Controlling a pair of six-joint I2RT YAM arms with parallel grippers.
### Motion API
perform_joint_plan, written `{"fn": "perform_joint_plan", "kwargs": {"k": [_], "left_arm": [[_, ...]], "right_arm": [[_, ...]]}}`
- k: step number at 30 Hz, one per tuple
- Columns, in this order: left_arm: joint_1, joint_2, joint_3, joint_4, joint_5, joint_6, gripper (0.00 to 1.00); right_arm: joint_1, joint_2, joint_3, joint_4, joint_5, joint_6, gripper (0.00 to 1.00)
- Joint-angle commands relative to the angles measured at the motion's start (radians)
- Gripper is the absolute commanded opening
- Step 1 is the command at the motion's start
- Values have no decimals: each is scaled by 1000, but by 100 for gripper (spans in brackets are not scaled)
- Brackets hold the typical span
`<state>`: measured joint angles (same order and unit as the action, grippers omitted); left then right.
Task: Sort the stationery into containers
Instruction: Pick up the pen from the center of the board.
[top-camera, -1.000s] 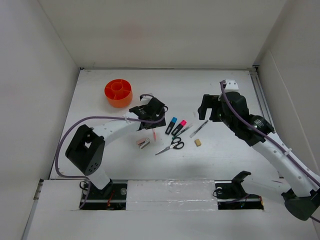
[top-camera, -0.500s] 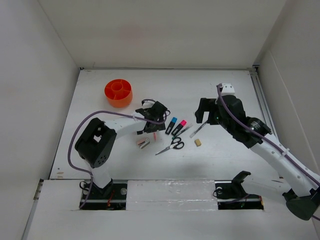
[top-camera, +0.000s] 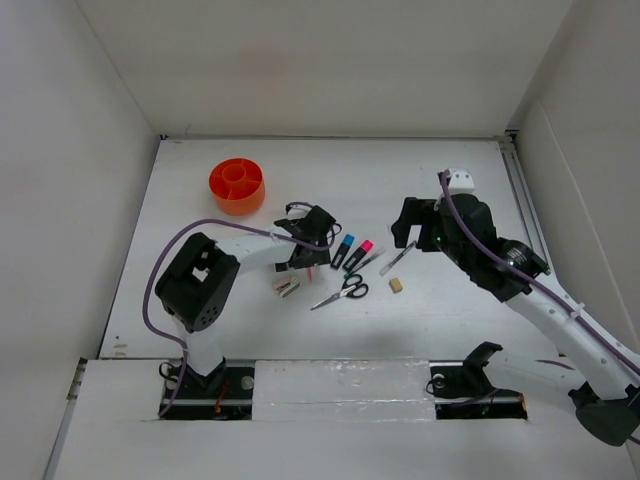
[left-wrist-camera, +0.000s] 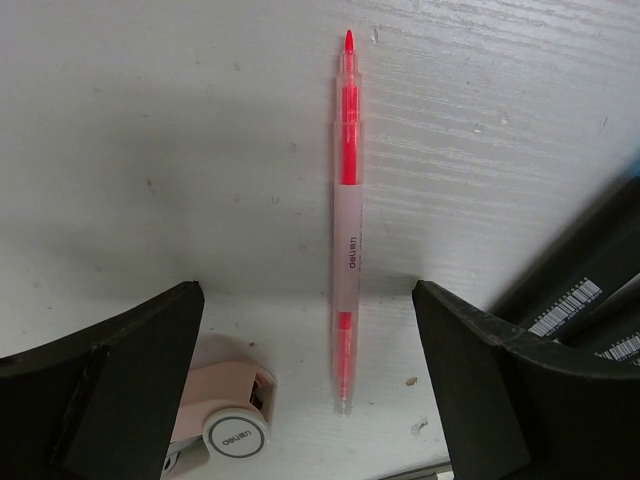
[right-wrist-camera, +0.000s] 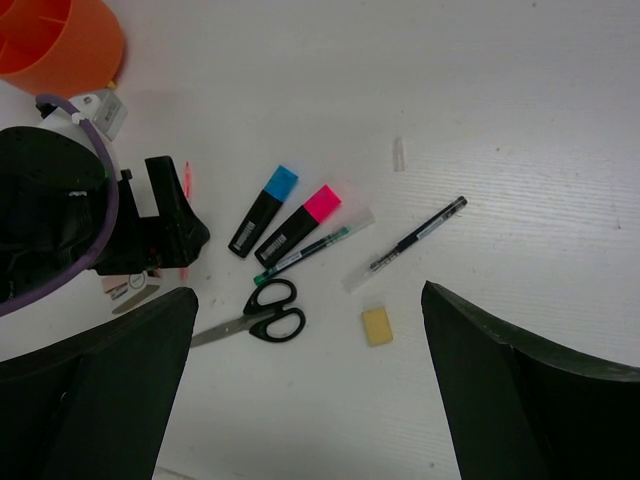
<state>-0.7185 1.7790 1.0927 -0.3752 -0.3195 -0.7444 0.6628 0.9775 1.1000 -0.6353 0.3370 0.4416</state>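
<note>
Two highlighters (right-wrist-camera: 262, 212), three pens (right-wrist-camera: 415, 238) (one tub (right-wrist-camera: 80, 60))

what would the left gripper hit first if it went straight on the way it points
Probably the red pen, lying between the open jaws of the left gripper in the wrist view, then the table under it; the gap above is unclear.

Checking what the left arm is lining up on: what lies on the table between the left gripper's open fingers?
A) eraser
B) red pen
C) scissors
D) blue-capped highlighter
B: the left wrist view shows the red pen lying flat between the spread fingers of the left gripper, touching neither.
</note>
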Motion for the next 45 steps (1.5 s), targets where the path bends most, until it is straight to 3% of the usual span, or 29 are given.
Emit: {"fn": "perform_joint_plan", "kwargs": {"k": [1,10,20,28,30,38,45], "left_arm": [[-1,40,-7,-7,8,-3,83],[-19,97,4,-27,8,-12,68],[-19,146,24,-27,17,-3,32],[-19,175,-14,19,75,7,13],[-19,186,-25,47,91,7,0],[-19,178,-57,111,160,27,0],[-19,-6,-22,35,67,48,0]], "right_arm": [[11,-16,-3,42,16,6,100],[11,-34,-22,42,16,16,100],[20,-53,-31,42,16,16,100],[20,-62,-31,42,16,16,100],[20,-62,-31,42,16,16,100],[-17,3,-54,98,-45,5,100],[-138,159,-54,196,-164,-4,100]]}}
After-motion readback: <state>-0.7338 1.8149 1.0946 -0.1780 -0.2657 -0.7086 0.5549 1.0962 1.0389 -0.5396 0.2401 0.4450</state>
